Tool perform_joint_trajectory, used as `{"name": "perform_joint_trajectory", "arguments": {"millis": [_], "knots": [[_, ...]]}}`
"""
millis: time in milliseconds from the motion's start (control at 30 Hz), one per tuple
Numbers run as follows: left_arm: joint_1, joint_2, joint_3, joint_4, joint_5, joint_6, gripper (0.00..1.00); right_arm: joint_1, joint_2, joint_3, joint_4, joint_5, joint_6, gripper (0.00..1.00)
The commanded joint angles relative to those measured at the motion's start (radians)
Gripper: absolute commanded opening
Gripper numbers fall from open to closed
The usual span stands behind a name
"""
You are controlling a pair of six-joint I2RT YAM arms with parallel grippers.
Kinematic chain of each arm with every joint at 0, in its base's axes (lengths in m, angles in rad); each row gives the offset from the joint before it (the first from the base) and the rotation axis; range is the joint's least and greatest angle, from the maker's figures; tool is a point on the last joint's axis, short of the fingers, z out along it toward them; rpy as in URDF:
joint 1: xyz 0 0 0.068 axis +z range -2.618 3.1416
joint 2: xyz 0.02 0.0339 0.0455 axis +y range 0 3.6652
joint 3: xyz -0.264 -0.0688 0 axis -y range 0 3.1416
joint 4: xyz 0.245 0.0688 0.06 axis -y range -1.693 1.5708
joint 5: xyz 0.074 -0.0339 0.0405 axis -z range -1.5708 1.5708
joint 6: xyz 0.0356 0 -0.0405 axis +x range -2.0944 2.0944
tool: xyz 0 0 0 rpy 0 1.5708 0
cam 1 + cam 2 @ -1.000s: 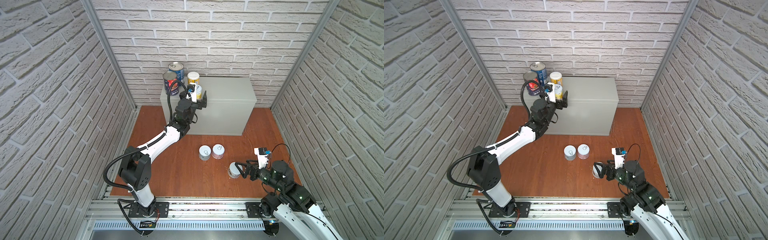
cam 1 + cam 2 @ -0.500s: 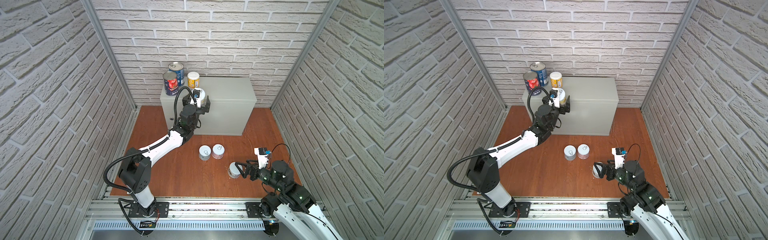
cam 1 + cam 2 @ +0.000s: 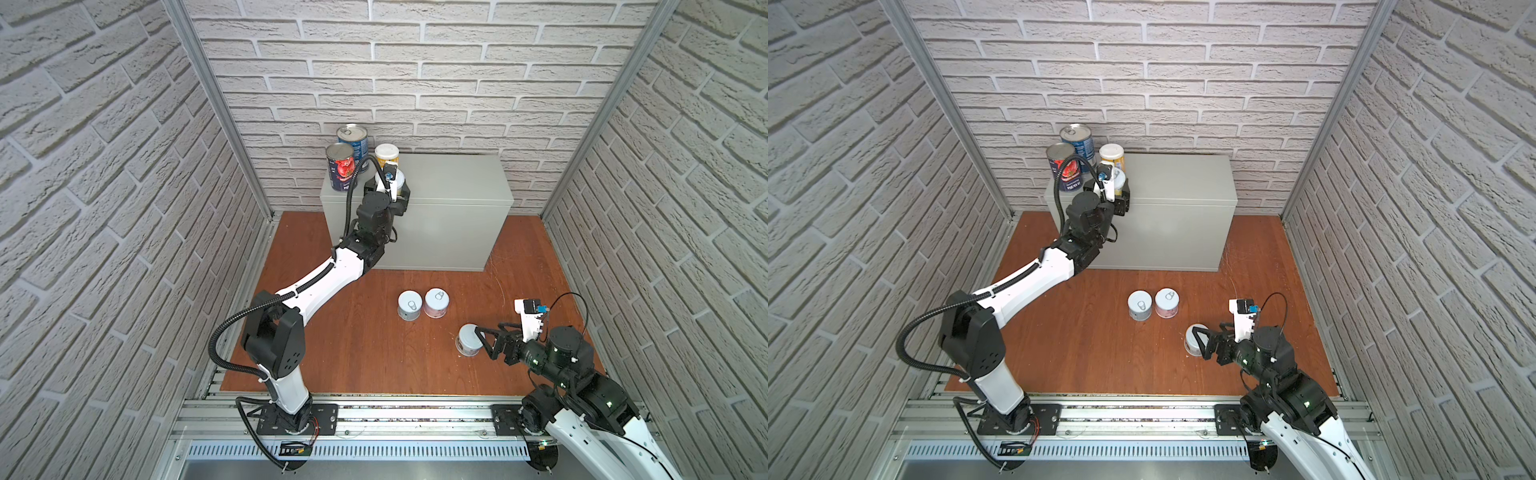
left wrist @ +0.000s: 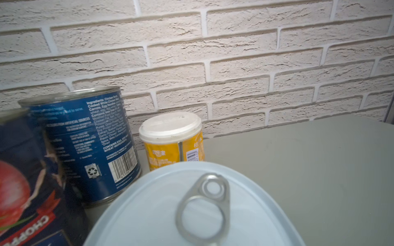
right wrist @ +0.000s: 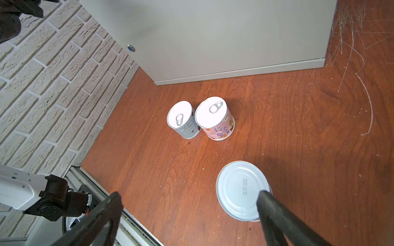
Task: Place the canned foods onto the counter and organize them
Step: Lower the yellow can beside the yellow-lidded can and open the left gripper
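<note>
Can (image 4: 149, 213) on counter (image 3: 453, 178) sits inside left claw (image 3: 388, 188), grip unclear; right claw (image 5: 188, 194) gapes.

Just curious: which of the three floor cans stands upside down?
The lone can, apart from the pair: its upward face is plain with a printed date, while the pink can and the grey can show pull rings.

Blue can (image 3: 352, 139), tomato can (image 3: 340, 168) and two yellow cans (image 3: 387, 153) crowd the counter's (image 3: 453, 178) left end; three short cans (image 3: 409, 305) stand out front.
</note>
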Motion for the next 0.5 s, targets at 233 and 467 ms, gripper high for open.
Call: {"name": "perform_joint_trajectory", "arguments": {"millis": [233,467], "knots": [[0.027,0.067,0.18,-0.134,-0.026,0.004,0.68,0.001,0.036,0.043,0.022,0.018,-0.012,0.99],[0.036,0.086,0.21,-0.182,-0.04,-0.014,0.82,0.0,0.038,0.044,0.005,0.021,-0.012,0.99]]}}
